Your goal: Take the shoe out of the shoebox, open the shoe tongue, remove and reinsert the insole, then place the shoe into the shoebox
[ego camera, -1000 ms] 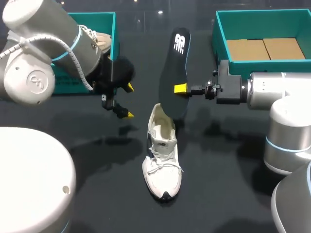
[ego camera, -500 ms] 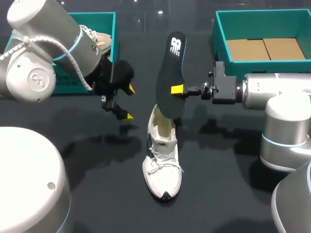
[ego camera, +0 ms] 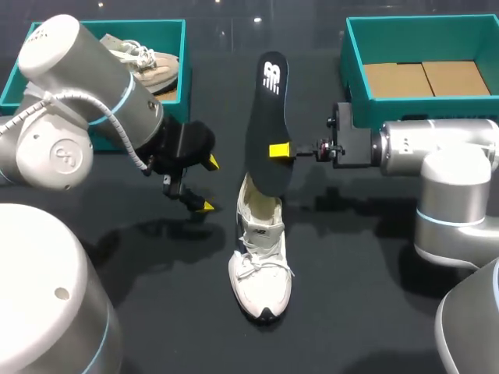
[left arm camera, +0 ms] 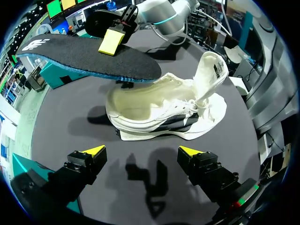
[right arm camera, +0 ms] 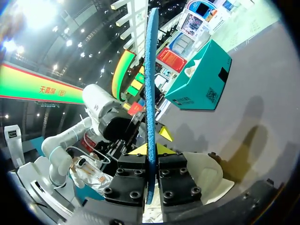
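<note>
A white shoe (ego camera: 261,265) stands on the black table, toe toward the front, tongue pulled up (left arm camera: 208,70). My right gripper (ego camera: 281,149) is shut on a black insole (ego camera: 265,117), gripped by its edge and held roughly flat. The insole's front end hangs just over the shoe's heel opening. In the right wrist view the insole's blue edge (right arm camera: 151,70) runs straight out between the fingers (right arm camera: 151,150). My left gripper (ego camera: 207,183) hangs open and empty to the left of the shoe. In its own view the shoe (left arm camera: 168,110) lies ahead of the spread tips (left arm camera: 140,152), under the insole (left arm camera: 84,58).
A teal shoebox (ego camera: 181,47) at the back left holds a second pale shoe (ego camera: 144,58). Another teal box (ego camera: 355,74) at the back right has brown cardboard (ego camera: 425,78) in its bottom. Bare table lies in front of the shoe and to its right.
My right gripper has carried the insole a little to the left and lower. My left arm has moved slightly down; its fingers stay open. The shoe has not moved.
</note>
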`<state>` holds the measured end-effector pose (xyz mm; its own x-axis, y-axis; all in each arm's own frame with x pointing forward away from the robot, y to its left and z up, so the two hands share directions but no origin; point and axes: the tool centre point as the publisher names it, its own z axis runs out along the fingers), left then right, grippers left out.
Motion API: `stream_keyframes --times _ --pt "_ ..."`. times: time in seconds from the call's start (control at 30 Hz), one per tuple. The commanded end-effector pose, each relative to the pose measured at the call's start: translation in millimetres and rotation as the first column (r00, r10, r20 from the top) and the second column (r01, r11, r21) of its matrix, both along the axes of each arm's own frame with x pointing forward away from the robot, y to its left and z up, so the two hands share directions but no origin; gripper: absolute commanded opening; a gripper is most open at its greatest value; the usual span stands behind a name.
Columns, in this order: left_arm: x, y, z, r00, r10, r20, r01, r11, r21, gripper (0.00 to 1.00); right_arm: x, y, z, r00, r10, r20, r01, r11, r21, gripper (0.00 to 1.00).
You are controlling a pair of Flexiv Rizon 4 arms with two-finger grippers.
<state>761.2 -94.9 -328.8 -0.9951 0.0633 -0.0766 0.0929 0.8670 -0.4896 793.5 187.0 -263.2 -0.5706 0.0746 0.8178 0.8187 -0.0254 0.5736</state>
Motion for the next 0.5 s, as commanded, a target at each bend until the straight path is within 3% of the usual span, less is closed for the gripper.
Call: stream_keyframes --times 0.03,0.3,0.5 --pt "-1.2 0.7 1.0 1.000 0.000 0.002 0.000 1.000 0.003 1.00 1.5 3.0 -0.8 1.000 0.002 -0.001 -0.002 1.000 -0.002 0.00" --pt "1.5 -0.1 -22.3 1.000 0.010 0.003 -0.010 1.000 -0.004 1.00 0.7 9.6 -10.7 0.999 -0.005 0.038 0.005 1.000 -0.025 0.00" --pt "-0.5 -7.4 -25.5 0.999 -0.032 0.000 0.032 0.999 -0.004 1.00 1.4 12.1 -15.3 0.998 -0.003 0.063 0.003 1.000 -0.008 0.00"
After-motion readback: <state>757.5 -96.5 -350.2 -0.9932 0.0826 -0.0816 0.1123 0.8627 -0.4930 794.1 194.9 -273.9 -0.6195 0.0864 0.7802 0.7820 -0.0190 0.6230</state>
